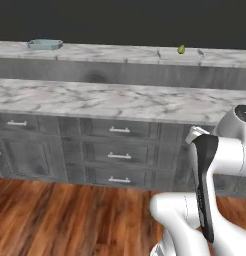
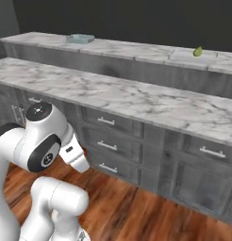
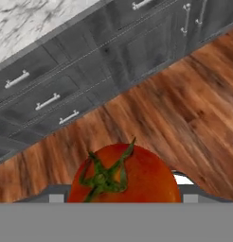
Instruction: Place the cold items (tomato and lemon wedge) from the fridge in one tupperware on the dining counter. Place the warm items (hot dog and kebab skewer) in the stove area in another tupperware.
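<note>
Left base view: the white arm is folded low at the 4 o'clock corner, in front of the marble-topped block with grey drawer fronts (image 1: 119, 150). Behind that block runs the long white marble dining counter (image 1: 120, 54). On it the shallow pale blue-green tupperware tray (image 1: 45, 44) sits at 11 o'clock, and the small yellow-green lemon wedge (image 1: 181, 49) sits in a second, see-through tray at 1 o'clock, well apart from the first. Right base view: the same counter crosses the top of the picture, with the tray at 11 o'clock and the wedge at 1 o'clock, again well apart; the arm's elbow is bunched at 8 o'clock above the wooden floor (image 2: 136, 212). Hand view: the round bright red tomato (image 3: 125, 175) with its green stem fills the 6 o'clock position, sitting where the gripper's (image 3: 123, 198) fingers rise, so the jaws are judged spread wide and pinching the tomato, though the tips themselves are hidden behind it. The camera looks past the fruit at drawer fronts and floor. Judgement: the step in hand is carrying the tomato to the dining counter. To do it well, the grip should stay firm, the arm should lift clear over the nearer block, and release should come low inside the wedge's tray, lest the fruit roll off.
</note>
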You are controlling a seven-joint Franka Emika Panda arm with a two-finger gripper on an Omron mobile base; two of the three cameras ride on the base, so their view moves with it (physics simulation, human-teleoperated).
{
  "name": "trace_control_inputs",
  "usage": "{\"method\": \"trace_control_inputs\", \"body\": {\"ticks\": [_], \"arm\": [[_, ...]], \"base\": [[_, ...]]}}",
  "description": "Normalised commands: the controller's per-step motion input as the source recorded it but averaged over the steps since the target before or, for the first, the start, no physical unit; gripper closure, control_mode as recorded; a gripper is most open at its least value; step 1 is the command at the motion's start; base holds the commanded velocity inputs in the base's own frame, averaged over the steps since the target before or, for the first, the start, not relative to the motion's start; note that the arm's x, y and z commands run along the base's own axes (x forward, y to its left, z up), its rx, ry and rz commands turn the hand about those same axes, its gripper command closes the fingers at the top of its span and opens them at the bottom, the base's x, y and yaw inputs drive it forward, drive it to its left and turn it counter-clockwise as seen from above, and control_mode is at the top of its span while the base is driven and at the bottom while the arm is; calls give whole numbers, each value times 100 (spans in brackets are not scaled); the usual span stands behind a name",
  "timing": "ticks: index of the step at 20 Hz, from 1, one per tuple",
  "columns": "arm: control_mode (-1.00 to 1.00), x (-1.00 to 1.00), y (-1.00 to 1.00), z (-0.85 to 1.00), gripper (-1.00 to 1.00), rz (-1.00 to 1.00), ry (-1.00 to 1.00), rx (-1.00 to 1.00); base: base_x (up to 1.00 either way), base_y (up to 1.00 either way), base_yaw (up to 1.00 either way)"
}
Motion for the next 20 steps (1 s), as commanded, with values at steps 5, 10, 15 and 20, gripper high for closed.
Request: {"method": "trace_control_inputs", "body": {"ticks": [5, 10, 15, 20], "arm": [[100, 0, 0, 0, 100, 0, 0, 0], [100, 0, 0, 0, 100, 0, 0, 0], [100, 0, 0, 0, 100, 0, 0, 0], [100, 0, 0, 0, 100, 0, 0, 0]], "base": [[100, 35, 22], [91, 67, 7], [71, 98, 0], [58, 100, 0]]}}
